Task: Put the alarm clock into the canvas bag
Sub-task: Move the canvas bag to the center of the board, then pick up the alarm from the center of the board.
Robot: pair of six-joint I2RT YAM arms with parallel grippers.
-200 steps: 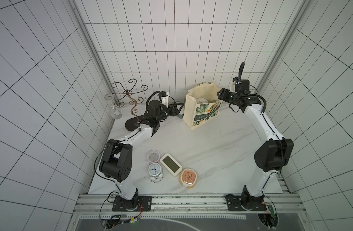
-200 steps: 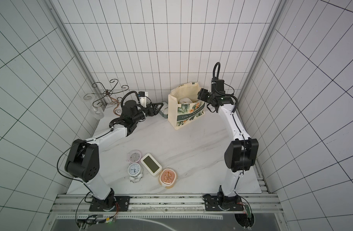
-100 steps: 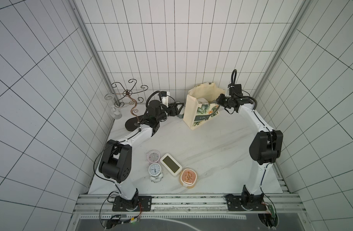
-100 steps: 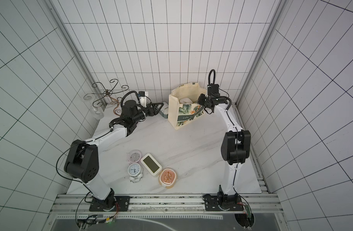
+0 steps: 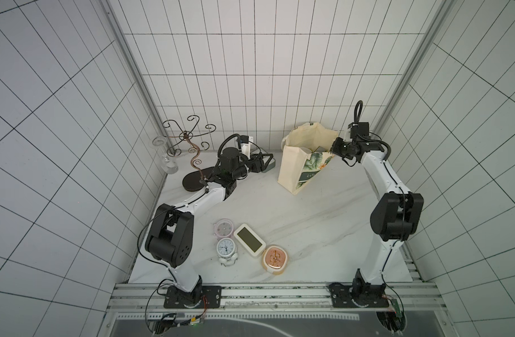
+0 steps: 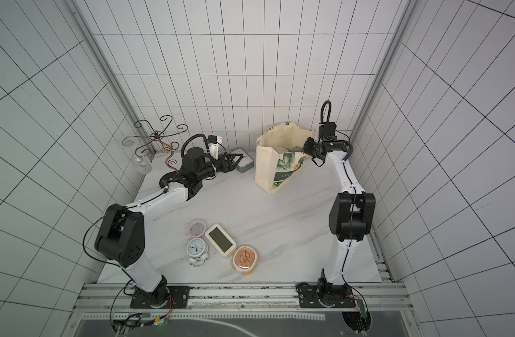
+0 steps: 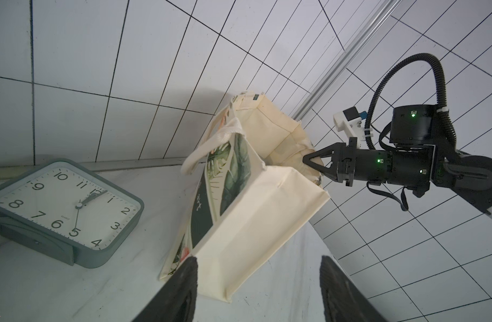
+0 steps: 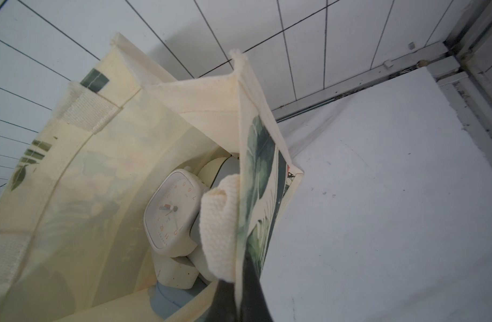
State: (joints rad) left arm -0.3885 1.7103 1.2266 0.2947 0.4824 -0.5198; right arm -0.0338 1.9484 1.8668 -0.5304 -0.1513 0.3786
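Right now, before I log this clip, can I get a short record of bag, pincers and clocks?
bag: cream canvas tote bag with green leaf print, standing at the back, mouth open
inside bag: cream square analogue clock, lying on other items
right pincer: shut on the bag's rim
left pincer: open, empty, near teal square analogue clock
loose in front: pink round clock, white twin-bell clock, white rectangular digital clock, copper-faced clock

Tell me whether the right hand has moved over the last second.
Yes. Measured against the corner rail in a top view, the right hand sits slightly lower than before, now shut on the canvas bag at its rim.
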